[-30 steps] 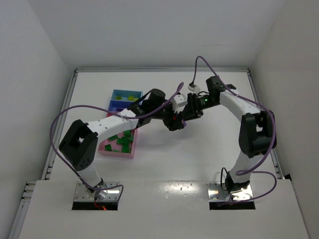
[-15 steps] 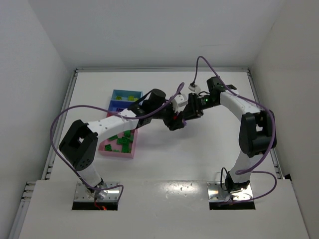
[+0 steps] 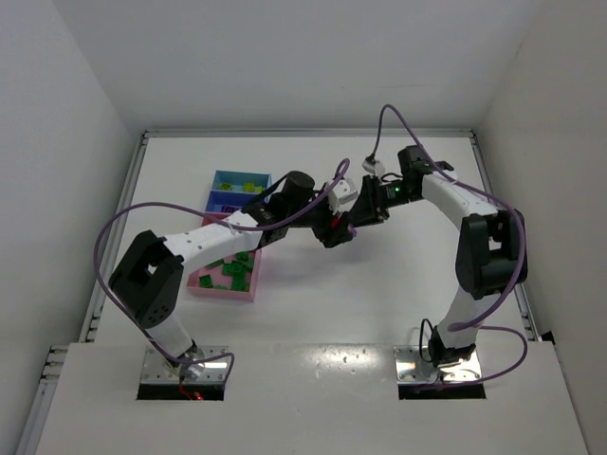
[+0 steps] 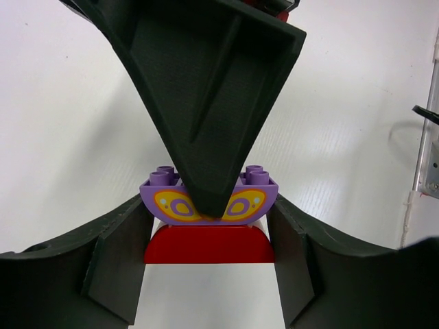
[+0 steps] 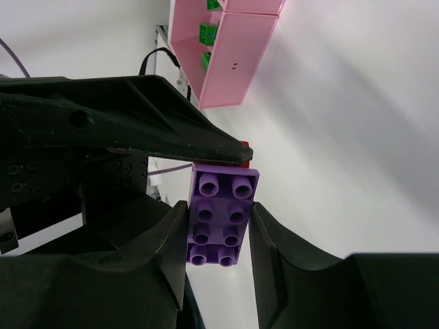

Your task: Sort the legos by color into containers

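Note:
A purple brick (image 4: 250,199) with a yellow print sits stuck on a red brick (image 4: 209,245). Both grippers hold this pair above the table's middle. My left gripper (image 4: 209,255) is shut on the red brick from both sides. My right gripper (image 5: 218,233) is shut on the purple brick (image 5: 219,216), with one of its fingers (image 4: 206,103) across the purple brick's front. In the top view the left gripper (image 3: 332,233) and right gripper (image 3: 350,225) meet tip to tip. The containers stand at the left: pink trays (image 3: 225,289) with green bricks (image 3: 230,273) and blue ones (image 3: 228,177).
The pink tray (image 5: 233,62) with green bricks (image 5: 208,32) shows past the right gripper. The left gripper's finger (image 5: 137,123) crosses above the purple brick. Purple cables loop over both arms. White walls close in the table on three sides.
The two grippers stay locked on the stuck pair at the same spot. The right wrist has shifted slightly up and away.

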Controlling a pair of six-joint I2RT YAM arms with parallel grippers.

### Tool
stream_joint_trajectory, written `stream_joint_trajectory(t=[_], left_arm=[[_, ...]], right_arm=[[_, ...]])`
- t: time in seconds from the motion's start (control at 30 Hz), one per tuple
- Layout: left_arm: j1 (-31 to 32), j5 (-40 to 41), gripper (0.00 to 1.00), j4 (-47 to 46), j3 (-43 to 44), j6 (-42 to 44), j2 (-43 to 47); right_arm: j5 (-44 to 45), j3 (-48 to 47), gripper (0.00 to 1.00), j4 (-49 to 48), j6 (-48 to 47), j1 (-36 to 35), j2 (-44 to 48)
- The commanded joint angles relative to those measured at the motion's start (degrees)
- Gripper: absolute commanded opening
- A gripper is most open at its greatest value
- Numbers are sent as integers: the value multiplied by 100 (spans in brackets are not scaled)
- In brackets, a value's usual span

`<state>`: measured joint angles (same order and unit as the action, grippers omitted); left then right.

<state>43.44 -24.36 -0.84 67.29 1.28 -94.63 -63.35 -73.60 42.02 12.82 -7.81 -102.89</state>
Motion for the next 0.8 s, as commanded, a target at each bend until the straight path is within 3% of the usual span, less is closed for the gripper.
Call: stream_joint_trajectory(t=[0.0,0.37,0.53,0.63,0.77], left_arm=[[-11,-86,68,338,3,48,15],[94,-473,76,761,74,337,-214],[94,-473,66,761,74,391,-214],[94,-272,66,700,-40,391,66],[-28,440,70,550,-505,207,741]], right_arm=[[-521,-127,0,-54,-33,122,366],[-240,-480,0,447,-482,184,366],[-63,-480,0,562,-754,131,366],[349,-480,0,719,-939,131,366],[1540,-532,0,756,-1246,123,655]])
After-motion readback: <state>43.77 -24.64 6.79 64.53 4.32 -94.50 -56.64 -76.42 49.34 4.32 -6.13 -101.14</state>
